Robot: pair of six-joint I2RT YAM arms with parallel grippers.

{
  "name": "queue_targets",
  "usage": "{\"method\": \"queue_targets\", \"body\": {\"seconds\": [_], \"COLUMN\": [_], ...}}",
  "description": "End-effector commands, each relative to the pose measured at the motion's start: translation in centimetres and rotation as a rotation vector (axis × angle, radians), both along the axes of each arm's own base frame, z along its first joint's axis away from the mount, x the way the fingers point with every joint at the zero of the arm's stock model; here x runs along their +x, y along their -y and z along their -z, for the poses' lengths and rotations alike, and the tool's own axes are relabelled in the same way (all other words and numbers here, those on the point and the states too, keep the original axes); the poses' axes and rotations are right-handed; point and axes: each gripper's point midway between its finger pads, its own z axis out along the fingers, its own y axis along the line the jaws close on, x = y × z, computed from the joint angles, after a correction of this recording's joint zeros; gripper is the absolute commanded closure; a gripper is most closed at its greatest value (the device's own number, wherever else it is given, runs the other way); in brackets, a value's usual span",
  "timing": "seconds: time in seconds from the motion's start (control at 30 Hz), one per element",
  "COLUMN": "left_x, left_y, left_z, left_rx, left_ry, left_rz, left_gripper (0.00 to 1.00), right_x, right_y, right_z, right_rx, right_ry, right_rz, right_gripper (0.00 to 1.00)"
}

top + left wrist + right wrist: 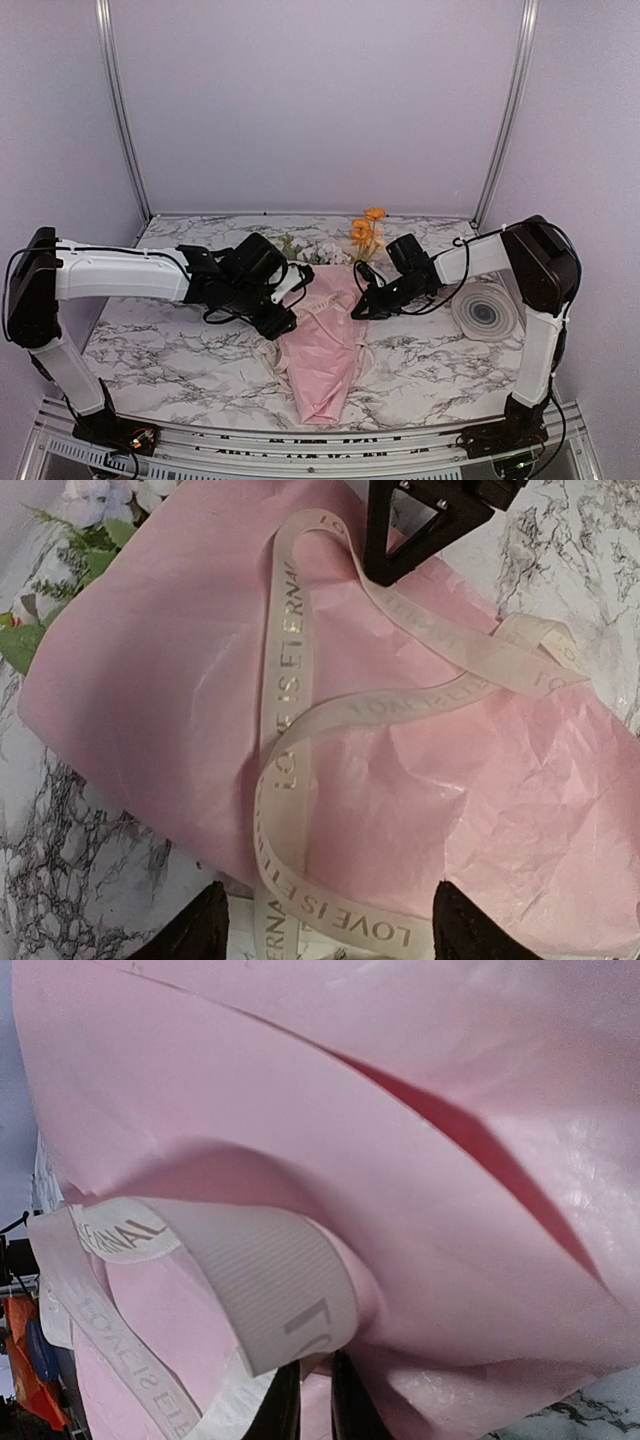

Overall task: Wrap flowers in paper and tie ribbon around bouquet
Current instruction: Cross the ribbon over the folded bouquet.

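Pink-paper bouquet [325,350] lying flat on the marble worktop [150,340], narrow end toward the arm bases, wide end away. Poking from that far end: orange flowers [368,232], with white blooms and green leaves beside them. Draped over the bouquet's middle: cream ribbon [285,730] lettered "LOVE IS ETERNAL", loosely looped, crossing itself more than once on top of the paper [150,680], not pulled snug. At the bouquet's left flank: left fingers [195,930], spread wide to either side of a slack ribbon strand, clamping nothing. At the bouquet's right flank: right fingers [288,1410], nearly together, pinching a bend in the ribbon right against the paper. Well apart from the bouquet, off to its right: a pale round roll [487,312] lying flat on the worktop.
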Motion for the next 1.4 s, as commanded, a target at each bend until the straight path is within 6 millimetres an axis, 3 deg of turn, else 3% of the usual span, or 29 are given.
{"method": "queue_targets", "body": {"seconds": [0.0, 0.07, 0.2, 0.3, 0.43, 0.53, 0.63, 0.93, 1.13, 1.37], "left_x": [1.8, 2.6, 2.2, 3.2, 4.1, 4.4, 3.9, 1.2, 0.9, 1.8], "left_y": [-5.5, -7.9, -9.7, -10.9, -10.3, -9.9, -8.1, -5.4, -3.3, -2.4], "left_z": [-0.8, 0.5, 4.0, 5.7, 6.8, 7.5, 8.4, 11.1, 10.0, 4.6], "left_rx": [-0.061, -0.055, 0.025, 0.096, 0.118, 0.127, 0.092, 0.088, 0.036, -0.162], "left_ry": [-0.059, -0.085, -0.11, -0.058, -0.029, -0.005, -0.02, -0.124, -0.12, -0.042], "left_rz": [-0.244, -0.363, -0.418, -0.466, -0.448, -0.44, -0.38, -0.287, -0.249, -0.269], "left_gripper": [0.4, 0.53, 0.68, 0.72, 0.46, 0.37, 0.25, 0.22, 0.23, 0.31], "right_x": [0.0, 0.1, 0.0, -0.1, -0.2, -0.3, -0.4, -0.4, -0.4, -0.5], "right_y": [0.7, 0.7, 0.5, 0.6, 0.8, 0.8, 0.8, 0.8, 0.9, 1.1], "right_z": [1.2, 1.2, 1.3, 1.4, 1.7, 1.8, 1.9, 1.9, 2.0, 1.9], "right_rx": [-0.054, -0.052, -0.046, -0.049, -0.056, -0.054, -0.052, -0.06, -0.063, -0.069], "right_ry": [-0.026, -0.023, -0.027, -0.027, -0.033, -0.034, -0.039, -0.039, -0.041, -0.036], "right_rz": [0.013, 0.012, 0.007, 0.006, 0.006, 0.009, 0.009, 0.009, 0.01, 0.008], "right_gripper": [0.88, 0.88, 0.88, 0.88, 0.88, 0.88, 0.88, 0.88, 0.88, 0.88]}}
